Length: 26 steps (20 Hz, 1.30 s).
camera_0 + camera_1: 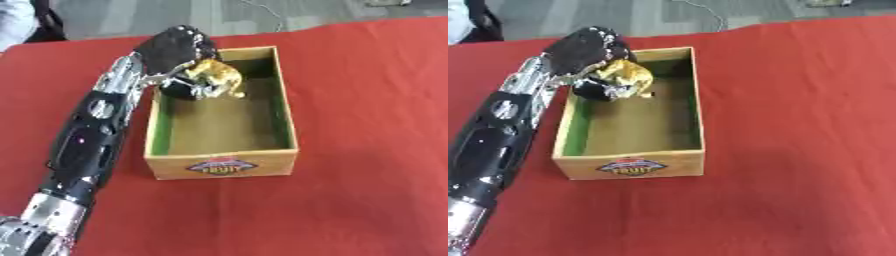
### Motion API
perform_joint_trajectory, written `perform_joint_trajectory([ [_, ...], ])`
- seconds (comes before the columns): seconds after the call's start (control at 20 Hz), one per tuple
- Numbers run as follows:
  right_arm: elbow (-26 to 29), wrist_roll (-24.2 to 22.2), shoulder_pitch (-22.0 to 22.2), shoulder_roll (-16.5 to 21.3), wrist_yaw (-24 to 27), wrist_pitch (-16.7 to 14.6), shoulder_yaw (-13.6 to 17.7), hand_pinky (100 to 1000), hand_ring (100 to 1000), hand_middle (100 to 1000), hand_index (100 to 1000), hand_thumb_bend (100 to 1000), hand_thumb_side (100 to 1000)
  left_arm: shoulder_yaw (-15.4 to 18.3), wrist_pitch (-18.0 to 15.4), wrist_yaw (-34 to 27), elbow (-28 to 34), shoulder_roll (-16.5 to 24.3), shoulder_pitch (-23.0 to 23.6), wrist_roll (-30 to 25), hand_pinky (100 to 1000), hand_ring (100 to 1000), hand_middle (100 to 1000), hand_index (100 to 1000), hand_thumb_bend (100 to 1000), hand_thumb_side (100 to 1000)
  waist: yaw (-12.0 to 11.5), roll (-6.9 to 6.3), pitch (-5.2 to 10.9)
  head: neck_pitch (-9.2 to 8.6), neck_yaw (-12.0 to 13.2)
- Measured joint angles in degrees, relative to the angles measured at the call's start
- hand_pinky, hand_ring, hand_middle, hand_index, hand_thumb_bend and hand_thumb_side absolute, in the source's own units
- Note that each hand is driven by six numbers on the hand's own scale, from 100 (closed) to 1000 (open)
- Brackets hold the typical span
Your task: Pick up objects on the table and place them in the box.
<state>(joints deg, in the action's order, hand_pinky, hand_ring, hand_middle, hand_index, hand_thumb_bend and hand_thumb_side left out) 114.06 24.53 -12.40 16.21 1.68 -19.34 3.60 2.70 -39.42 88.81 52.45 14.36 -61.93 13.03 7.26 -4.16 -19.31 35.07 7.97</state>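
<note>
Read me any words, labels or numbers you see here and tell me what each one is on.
"FRUIT": on the round badge on the near front wall of the wooden box.
Smaller lettering above it on the same badge: too blurred to read.
Nothing readable on the yellow object held by the left hand, nor on the red tablecloth.

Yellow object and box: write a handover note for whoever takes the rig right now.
Left hand: over the far end of the box, fingers curled round the yellow object.
Right hand: not in view.
Box: wooden, open, on the red tablecloth; the floor that shows is bare.
Done: object picked up and carried over the box.
Left: release it inside; no other loose objects show on the cloth.
</note>
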Motion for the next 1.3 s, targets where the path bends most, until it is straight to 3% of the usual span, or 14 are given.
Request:
perform_joint_trajectory([
  [0.2, 0.0, -0.2, -0.1, -0.3, 0.0, 0.1, -0.1, 912, 561, 400, 758, 100, 417, -0.5, 2.7, -3.3, -0.9, -1.0, 0.4, -3.1, 626, 555, 429, 416, 100, 374, 0.1, 0.03, -0.05, 0.02, 0.0],
  [0.45, 0.0, -0.3, -0.1, -0.4, 0.2, 0.2, -0.2, 913, 561, 399, 758, 100, 418, -1.8, 2.2, -4.8, -0.8, -1.3, 0.6, -8.9, 707, 645, 506, 527, 100, 328, 0.1, 0.05, -0.06, 0.10, -0.1],
  [0.75, 0.0, -0.5, -0.1, -0.4, 0.3, 0.3, -0.2, 913, 561, 399, 758, 100, 417, -3.0, -0.5, 1.5, 0.8, -1.3, 1.0, -12.3, 798, 761, 616, 702, 100, 259, 0.1, 0.05, -0.06, 0.19, -0.6],
  [0.95, 0.0, -0.5, -0.1, -0.4, 0.4, 0.4, -0.2, 914, 560, 400, 758, 100, 416, -3.2, -1.8, 6.0, 1.0, -1.3, 1.2, -12.6, 914, 861, 742, 874, 100, 197, 0.1, 0.05, -0.06, 0.58, -0.6],
  [1.0, 0.0, -0.5, -0.1, -0.4, 0.5, 0.4, -0.2, 914, 560, 400, 758, 100, 415, -3.2, -2.2, 7.0, 1.1, -1.3, 1.2, -12.7, 955, 901, 791, 925, 203, 205, 0.1, 0.04, -0.06, 0.59, -0.6],
  [1.05, 0.0, -0.6, -0.2, -0.4, 0.5, 0.4, -0.2, 914, 560, 400, 758, 100, 415, -3.2, -2.5, 7.9, 1.2, -1.3, 1.2, -12.8, 973, 921, 816, 949, 249, 211, 0.1, 0.03, -0.06, 0.60, -0.6],
  [1.15, 0.0, -0.6, -0.2, -0.4, 0.5, 0.5, -0.2, 914, 560, 401, 758, 100, 413, -3.3, -2.9, 9.7, 1.5, -1.3, 1.3, -12.9, 1000, 984, 890, 1000, 420, 281, 0.1, 0.03, -0.05, 0.60, -0.6],
  [1.2, 0.0, -0.6, -0.2, -0.4, 0.5, 0.5, -0.2, 913, 560, 401, 758, 100, 413, -3.3, -3.0, 10.5, 1.9, -1.3, 1.2, -12.9, 1000, 1000, 912, 1000, 495, 403, 0.2, 0.02, -0.04, 0.60, -0.6],
  [1.25, 0.0, -0.6, -0.2, -0.4, 0.6, 0.5, -0.2, 913, 560, 401, 758, 100, 413, -3.4, -3.2, 11.4, 2.3, -1.3, 1.2, -13.0, 1000, 1000, 916, 1000, 521, 457, 0.2, 0.02, -0.02, 0.60, -0.6],
  [1.3, 0.0, -0.6, -0.2, -0.4, 0.7, 0.5, -0.2, 913, 560, 402, 758, 100, 412, -3.4, -3.2, 12.3, 2.7, -1.2, 1.2, -12.9, 1000, 1000, 935, 1000, 604, 596, 0.3, 0.02, -0.01, 0.60, -0.6],
])
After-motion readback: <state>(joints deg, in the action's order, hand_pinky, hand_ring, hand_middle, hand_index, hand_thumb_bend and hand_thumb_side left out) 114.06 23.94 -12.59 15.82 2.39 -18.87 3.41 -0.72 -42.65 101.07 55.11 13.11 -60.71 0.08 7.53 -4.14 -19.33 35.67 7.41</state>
